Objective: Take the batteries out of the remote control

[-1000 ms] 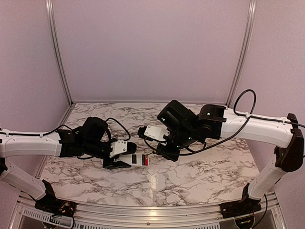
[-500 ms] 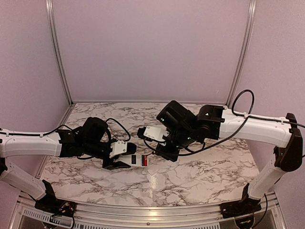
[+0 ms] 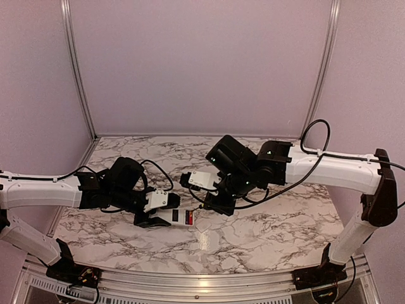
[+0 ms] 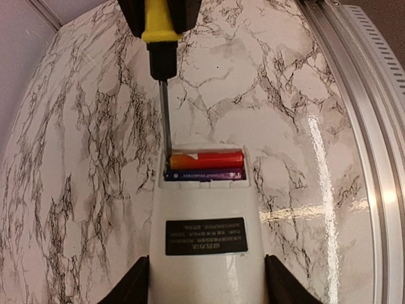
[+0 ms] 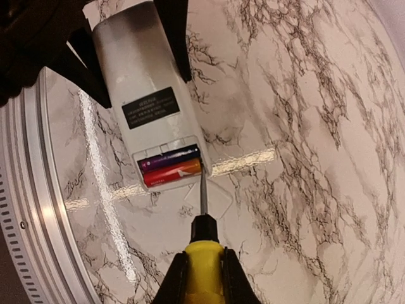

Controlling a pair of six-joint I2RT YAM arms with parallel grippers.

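Observation:
The white remote control point(image 4: 205, 202) lies back-up with its battery bay open. The red battery point(image 4: 205, 159) and the dark blue-black battery point(image 4: 204, 174) lie side by side in it. My left gripper point(image 4: 207, 282) is shut on the remote's rear end, a finger on each side. My right gripper point(image 5: 204, 278) is shut on the yellow-handled screwdriver point(image 5: 204, 263). Its tip touches the bay's edge at the red battery's end point(image 5: 172, 175). In the top view the remote point(image 3: 180, 217) sits between the left gripper point(image 3: 153, 218) and the right gripper point(image 3: 212, 202).
A small squarish white cover piece point(image 5: 215, 201) lies flat on the marble table point(image 3: 266, 221) just beyond the remote's open end, under the screwdriver shaft. The table's metal front rail point(image 4: 354, 95) runs close by. Purple walls enclose the back and sides.
The left gripper has shifted the remote slightly left and nearer. The right gripper has followed, bringing the screwdriver in toward the battery bay.

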